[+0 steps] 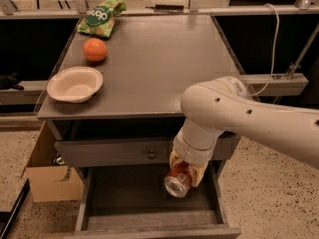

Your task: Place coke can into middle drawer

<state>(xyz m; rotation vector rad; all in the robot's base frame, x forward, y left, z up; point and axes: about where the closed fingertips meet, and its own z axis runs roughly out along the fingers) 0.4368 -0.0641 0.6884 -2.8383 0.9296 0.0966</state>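
Observation:
The coke can (179, 180), red-orange with a silver end facing me, hangs tilted over the open middle drawer (144, 193), above its bare grey floor near the right side. My gripper (187, 172) is shut on the can, its pale fingers on either side of it, at the end of the white arm (234, 116) that reaches down from the right in front of the cabinet.
On the grey cabinet top (154, 59) sit a white bowl (75, 83), an orange fruit (94, 49) and a green snack bag (100, 17). A closed drawer front with a small knob (150, 154) is above the open drawer. A cardboard box (47, 176) stands on the floor at left.

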